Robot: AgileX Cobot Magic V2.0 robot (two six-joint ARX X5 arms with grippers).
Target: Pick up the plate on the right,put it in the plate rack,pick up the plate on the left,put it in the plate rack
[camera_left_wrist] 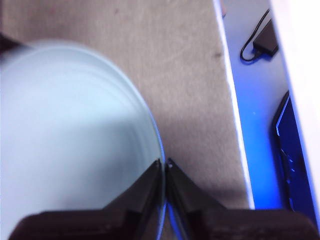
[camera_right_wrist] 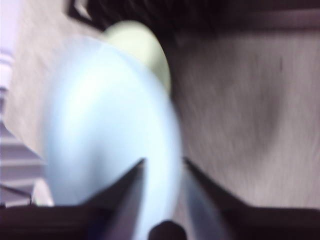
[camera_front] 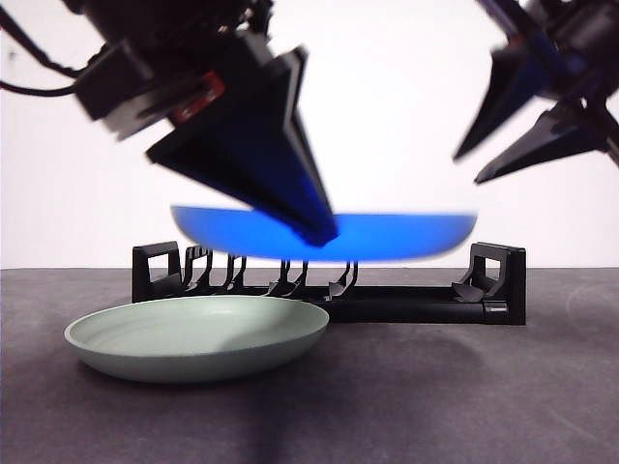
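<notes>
A blue plate [camera_front: 406, 237] hangs level in the air just above the black plate rack [camera_front: 493, 280]. My left gripper [camera_front: 324, 232] comes down from the upper left and is shut on its rim; the left wrist view shows the jaws [camera_left_wrist: 164, 162] pinched on the plate's edge [camera_left_wrist: 65, 140]. High at the right, my right gripper [camera_front: 467, 169] is open and holds nothing. In the blurred right wrist view its jaws [camera_right_wrist: 164, 160] stand apart at the blue plate's edge [camera_right_wrist: 100, 125]. A pale green plate [camera_front: 198, 333] lies flat on the table in front of the rack's left half.
The dark table [camera_front: 464, 387] stretches in front of the rack. In the left wrist view the table's edge [camera_left_wrist: 235, 125] runs past a black cable and adaptor [camera_left_wrist: 262, 42] lying beyond it. The green plate [camera_right_wrist: 135, 45] and rack [camera_right_wrist: 200, 15] show dimly in the right wrist view.
</notes>
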